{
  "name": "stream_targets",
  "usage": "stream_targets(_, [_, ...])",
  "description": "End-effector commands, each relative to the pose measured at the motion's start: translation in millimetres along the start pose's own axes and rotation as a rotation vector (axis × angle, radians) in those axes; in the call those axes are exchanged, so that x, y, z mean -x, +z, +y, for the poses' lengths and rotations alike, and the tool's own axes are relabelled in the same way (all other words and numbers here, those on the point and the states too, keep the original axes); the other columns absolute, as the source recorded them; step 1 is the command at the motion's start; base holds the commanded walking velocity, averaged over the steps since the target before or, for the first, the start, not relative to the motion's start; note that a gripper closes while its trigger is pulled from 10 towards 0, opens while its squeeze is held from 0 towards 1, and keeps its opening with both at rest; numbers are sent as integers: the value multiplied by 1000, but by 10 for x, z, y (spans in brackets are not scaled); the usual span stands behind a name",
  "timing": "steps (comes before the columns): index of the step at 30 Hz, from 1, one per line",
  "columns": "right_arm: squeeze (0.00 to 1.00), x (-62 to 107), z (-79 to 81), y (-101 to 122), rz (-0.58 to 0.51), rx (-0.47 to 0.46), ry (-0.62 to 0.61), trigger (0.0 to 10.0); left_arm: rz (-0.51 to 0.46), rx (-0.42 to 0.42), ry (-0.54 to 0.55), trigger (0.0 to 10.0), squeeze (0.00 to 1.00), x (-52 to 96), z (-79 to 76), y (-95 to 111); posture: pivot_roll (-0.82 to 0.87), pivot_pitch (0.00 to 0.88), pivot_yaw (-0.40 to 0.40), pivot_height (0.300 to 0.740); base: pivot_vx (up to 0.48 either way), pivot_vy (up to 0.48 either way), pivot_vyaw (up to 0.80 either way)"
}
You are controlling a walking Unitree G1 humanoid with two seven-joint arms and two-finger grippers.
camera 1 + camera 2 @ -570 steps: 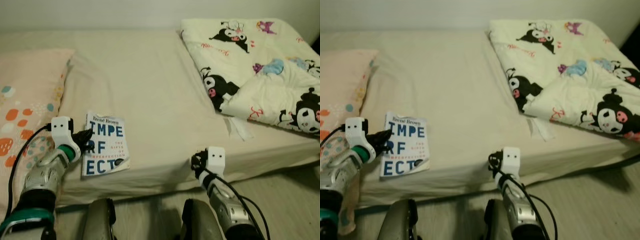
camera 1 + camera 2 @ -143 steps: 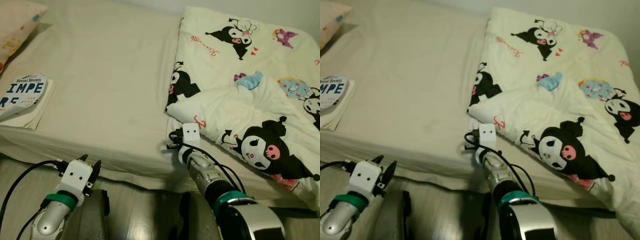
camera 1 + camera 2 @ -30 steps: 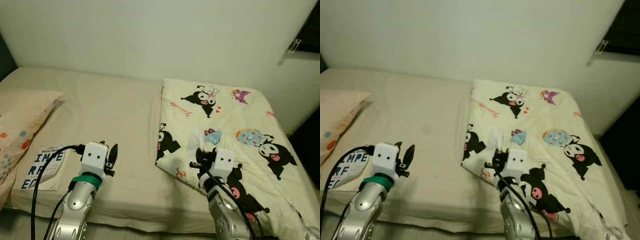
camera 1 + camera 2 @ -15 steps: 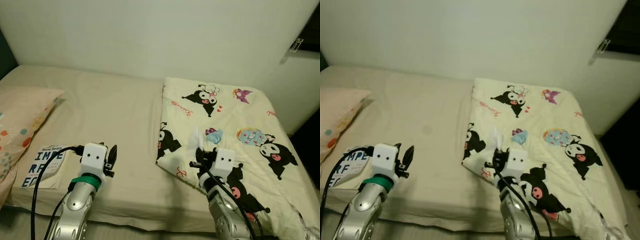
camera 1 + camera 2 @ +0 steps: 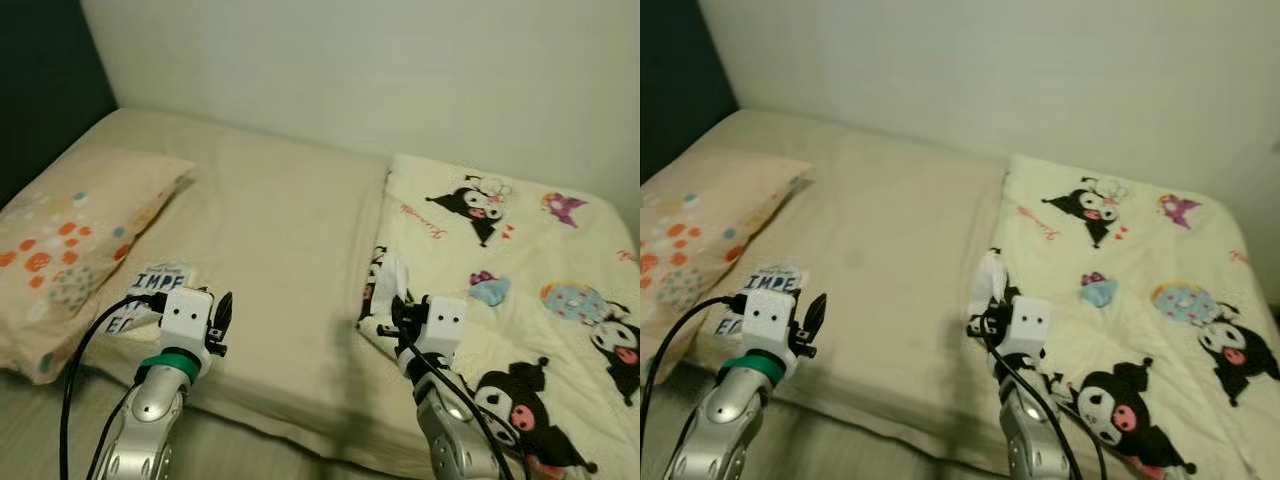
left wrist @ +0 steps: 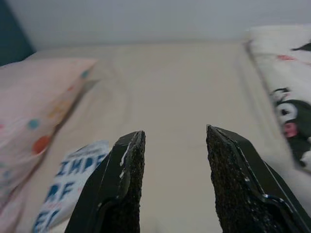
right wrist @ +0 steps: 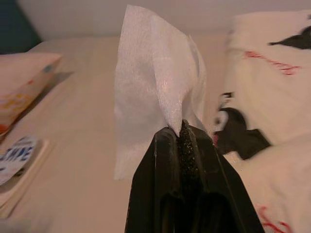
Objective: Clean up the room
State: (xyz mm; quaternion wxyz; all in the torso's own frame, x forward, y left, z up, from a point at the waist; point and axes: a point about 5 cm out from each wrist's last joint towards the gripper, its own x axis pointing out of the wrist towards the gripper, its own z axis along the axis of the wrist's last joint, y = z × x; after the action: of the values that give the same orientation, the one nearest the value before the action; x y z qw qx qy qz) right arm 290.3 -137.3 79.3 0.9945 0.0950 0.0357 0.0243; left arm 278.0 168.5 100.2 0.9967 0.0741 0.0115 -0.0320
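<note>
My right gripper [image 7: 181, 130] is shut on a thin white tissue [image 7: 158, 87], which stands up from its fingertips. In the eye views that tissue [image 5: 391, 277] is held in the air near the left edge of the cartoon blanket [image 5: 520, 300]. My left gripper [image 6: 172, 160] is open with nothing between its fingers, raised over the front of the bed. A white book with blue letters [image 5: 148, 291] lies on the bed just left of the left gripper [image 5: 222, 312], beside the pillow.
A peach pillow with orange dots [image 5: 75, 215] lies at the bed's left end. The beige sheet [image 5: 280, 220] stretches between pillow and blanket. A pale wall [image 5: 400, 70] runs behind the bed, with a dark area [image 5: 40, 70] at far left.
The whole view has swung left, bringing the pillow and the dark corner into view. Both grippers have risen, the right one still holding the tissue.
</note>
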Motion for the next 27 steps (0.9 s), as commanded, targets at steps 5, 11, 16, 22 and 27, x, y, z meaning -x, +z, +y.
stream_targets(5, [0, 32, -41, -20, -10, 59, -50, 10000, 32, 9, -8, 10000, 0, 27, -4, -51, 77, 0, -17, 740, 0, 0, 800])
stream_targets(11, [0, 38, -63, -28, -13, 76, -71, 10000, 34, 5, -12, 10000, 0, 23, -7, -48, 77, 0, -17, 740, 0, 0, 800])
stream_targets(16, [0, 41, -65, -31, -13, 59, -81, 10000, 35, 3, -16, 10000, 0, 20, -6, -47, 78, 0, -15, 740, 0, 0, 800])
stream_targets(22, [0, 30, -40, -56, 14, 50, -59, 10000, 41, 3, -18, 10000, 0, 16, -12, -49, 79, 0, -16, 740, 0, 0, 800])
stream_targets(27, [0, 26, -39, -72, 23, 61, -64, 10000, 79, -2, -9, 10000, 0, 45, 5, -110, 77, 0, -12, 740, 0, 0, 800])
